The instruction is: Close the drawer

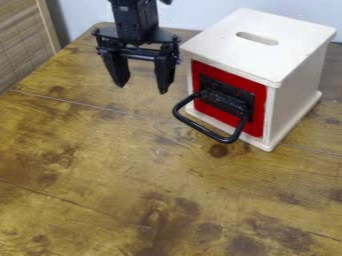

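Note:
The drawer (230, 98) has a red front with a black panel and a big black loop handle (207, 122). It sits in a pale wooden cube box (267, 50) at the right and looks flush with the box face. My gripper (140, 75) hangs to the left of the box, well apart from the handle. Its two black fingers (116, 68) point down, spread wide and open, with nothing between them.
The box has a slotted cream top (258, 38). A worn wooden table (120, 170) stretches to the front and left. Wooden slats (20, 40) stand at the far left edge, with a pale wall behind.

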{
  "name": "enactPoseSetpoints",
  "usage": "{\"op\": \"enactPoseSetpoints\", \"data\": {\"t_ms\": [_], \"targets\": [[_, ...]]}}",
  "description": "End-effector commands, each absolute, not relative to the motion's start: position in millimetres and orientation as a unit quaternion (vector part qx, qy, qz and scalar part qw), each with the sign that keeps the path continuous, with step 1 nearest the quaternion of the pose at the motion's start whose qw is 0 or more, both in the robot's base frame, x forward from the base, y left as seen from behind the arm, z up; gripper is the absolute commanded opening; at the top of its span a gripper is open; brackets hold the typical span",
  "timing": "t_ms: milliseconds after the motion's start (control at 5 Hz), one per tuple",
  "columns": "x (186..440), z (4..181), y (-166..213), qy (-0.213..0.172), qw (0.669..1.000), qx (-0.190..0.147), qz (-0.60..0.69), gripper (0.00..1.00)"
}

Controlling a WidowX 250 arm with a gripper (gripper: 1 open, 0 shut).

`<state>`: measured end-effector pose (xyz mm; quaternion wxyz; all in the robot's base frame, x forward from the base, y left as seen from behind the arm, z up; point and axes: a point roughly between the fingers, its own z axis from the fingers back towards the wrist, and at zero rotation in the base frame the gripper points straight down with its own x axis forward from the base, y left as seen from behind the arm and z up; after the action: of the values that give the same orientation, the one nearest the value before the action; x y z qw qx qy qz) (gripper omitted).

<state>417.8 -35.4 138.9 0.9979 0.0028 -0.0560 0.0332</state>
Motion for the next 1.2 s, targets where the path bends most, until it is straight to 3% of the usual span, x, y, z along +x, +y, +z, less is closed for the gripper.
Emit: {"op": "enactPoseSetpoints", "data": {"t_ms": [0, 200, 600, 800, 1000], "targets": [[420, 165.7, -51, -0.09, 0.996, 0.001, 0.024, 1.0], [420, 163.0, -56, -0.088, 0.996, 0.0, 0.024, 1.0], [422, 128.7, -60, -0.081, 0.993, 0.005, 0.091, 1.0], [417, 123.0, -63, -0.08, 0.995, 0.001, 0.063, 1.0], [413, 128.6, -63, -0.085, 0.996, -0.009, 0.012, 1.0]]}}
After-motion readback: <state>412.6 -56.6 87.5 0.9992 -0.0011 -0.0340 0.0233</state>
